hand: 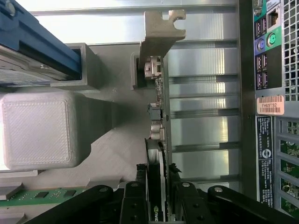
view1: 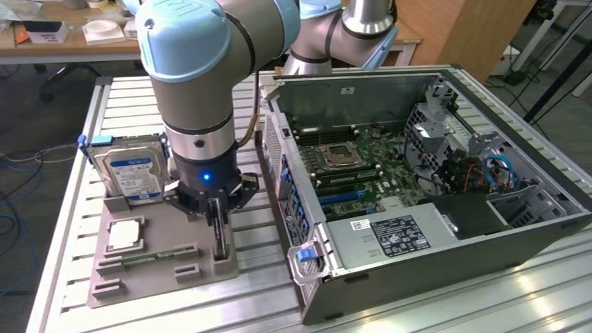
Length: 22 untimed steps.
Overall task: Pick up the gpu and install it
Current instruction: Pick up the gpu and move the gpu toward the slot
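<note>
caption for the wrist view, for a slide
gripper set over the gpu standing in its grey holder, computer case alongside

You see the gpu [view1: 220, 243] standing upright on its long edge in a slot of the gray holder [view1: 157, 277], just beside the open computer case [view1: 389, 291]: a thin dark card with a silver bracket [hand: 161, 32] at 1 end.

A robotics lab: robot arm [view1: 190, 76] over a slotted aluminium table [view1: 259, 305], an open PC [view1: 444, 277], floor cables [view1: 26, 157], desks [view1: 69, 47] behind.
</note>
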Motion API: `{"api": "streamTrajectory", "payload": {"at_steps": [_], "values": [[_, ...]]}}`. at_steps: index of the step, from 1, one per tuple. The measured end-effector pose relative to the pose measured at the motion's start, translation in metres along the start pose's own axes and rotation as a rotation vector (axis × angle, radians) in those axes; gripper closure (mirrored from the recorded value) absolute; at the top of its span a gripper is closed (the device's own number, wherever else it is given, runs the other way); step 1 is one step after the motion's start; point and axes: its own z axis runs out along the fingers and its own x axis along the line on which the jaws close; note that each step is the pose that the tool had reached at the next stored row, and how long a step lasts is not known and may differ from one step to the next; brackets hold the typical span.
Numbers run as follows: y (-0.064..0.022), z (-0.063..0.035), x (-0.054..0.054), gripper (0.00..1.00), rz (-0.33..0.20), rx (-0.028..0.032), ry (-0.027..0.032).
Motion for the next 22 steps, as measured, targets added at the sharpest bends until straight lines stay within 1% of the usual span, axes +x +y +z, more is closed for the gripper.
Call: {"api": "streamTrajectory", "payload": {"at_steps": [4, 5, 12, 14, 22], "values": [[0.0, 0.0, 0.0, 0.71, 0.0, 0.0001, 0.0], [0.0, 0.0, 0.0, 0.73, 0.0, 0.0001, 0.0], [0.0001, -0.0012, 0.0, 0.73, 0.0, 0.0, -0.0001], [0.0002, -0.0075, 0.0, 0.73, 0.0, 0.0, 0.0], [0.0014, -0.0436, -0.001, 0.73, 0.0, -0.0001, -0.0001]]}}
